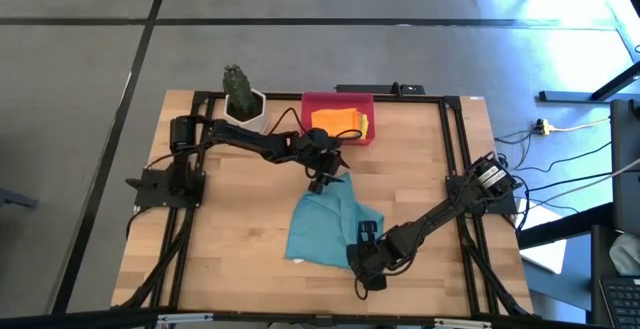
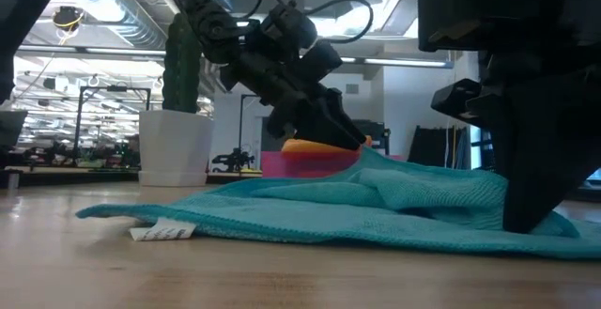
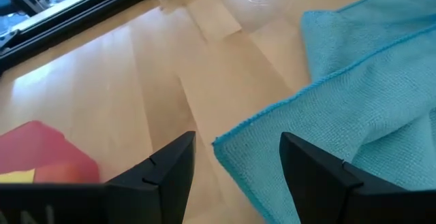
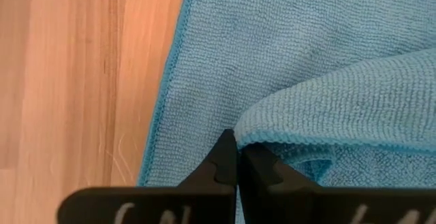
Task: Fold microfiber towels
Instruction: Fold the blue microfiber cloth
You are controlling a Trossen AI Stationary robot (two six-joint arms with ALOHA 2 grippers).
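Teal microfiber towel point(image 1: 325, 226), crumpled and partly doubled over, lies mid-surface, a little toward the front edge; white care tag point(image 2: 161, 230) shows at one hem in the low view. Far corner of the towel sits between the spread fingers of the left tool point(image 1: 322, 179), which stands released, not gripping; in the left wrist view the hem point(image 3: 259, 122) runs across the gap w/o contact on either finger. Right tool point(image 1: 368, 259) is at the towel's front-right part, clenched; the right wrist view shows its tips meeting at a raised fold point(image 4: 306, 125), and whether cloth is actually pinched cannot be told. Orange towel point(image 1: 335, 120) and yellow towel point(image 1: 364, 125) rest in the red tray point(image 1: 338, 99) at the back edge, beside a potted cactus point(image 1: 240, 91) near the back-left.

Step in hand (judged): securing the far corner for a fold. To do it well: lower the left tool until both fingers straddle the hem, take a single layer only, close fully before lifting; carry the corner low and straight toward the opposite edge so layers align; right tool should pin the near side to stop sliding. Risk: grabbing two layers, skewing the fold.
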